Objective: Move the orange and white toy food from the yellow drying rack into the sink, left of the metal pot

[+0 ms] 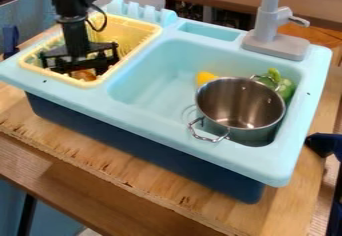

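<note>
camera view: kinda high up, slanting down
sink [143, 125]: pretty close, fills most of the shot
faucet [275, 44]: far side, cam faces it

Gripper [83, 71] is lowered inside the yellow rack [145, 36] at the sink unit's [172, 139] left end, next to a brownish-orange item [85, 75]. Steel pot [241, 101] sits in the basin [152, 77], near right corner; one handle toward the front edge. Behind pot: yellow item [206, 77], left; green item [287, 88], right. Grey faucet [275, 42] at rear edge.
</note>
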`<state>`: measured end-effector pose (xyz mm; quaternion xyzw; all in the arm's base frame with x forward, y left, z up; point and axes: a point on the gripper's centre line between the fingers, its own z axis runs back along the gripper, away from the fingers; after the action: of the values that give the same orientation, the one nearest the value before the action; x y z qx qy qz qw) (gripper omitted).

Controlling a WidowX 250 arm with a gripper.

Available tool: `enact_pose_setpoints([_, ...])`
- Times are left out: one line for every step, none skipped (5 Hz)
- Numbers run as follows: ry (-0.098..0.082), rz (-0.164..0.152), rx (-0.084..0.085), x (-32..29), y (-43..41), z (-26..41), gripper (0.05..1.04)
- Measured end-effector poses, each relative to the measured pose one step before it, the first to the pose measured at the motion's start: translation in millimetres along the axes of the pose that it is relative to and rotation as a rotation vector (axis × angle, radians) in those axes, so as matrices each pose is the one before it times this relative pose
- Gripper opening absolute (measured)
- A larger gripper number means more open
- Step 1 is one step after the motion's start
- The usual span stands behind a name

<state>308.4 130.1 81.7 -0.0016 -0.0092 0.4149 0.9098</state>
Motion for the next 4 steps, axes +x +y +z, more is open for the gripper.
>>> enact_pose_setpoints([-0.0027,-0.0164,-0.0129,5.37,4.62,3.52,0.622])
enact_pose_setpoints([0.0174,-0.0715,-0.0131,4.51,3.12,11.04,0.622])
enact_pose_setpoints([-0.0023,-0.0689,-0.0105,0.72,1.79,21.77,0.622])
enact_pose_setpoints([-0.0213,-0.2189,0.0514,5.52,-22.56,49.66,0.622])
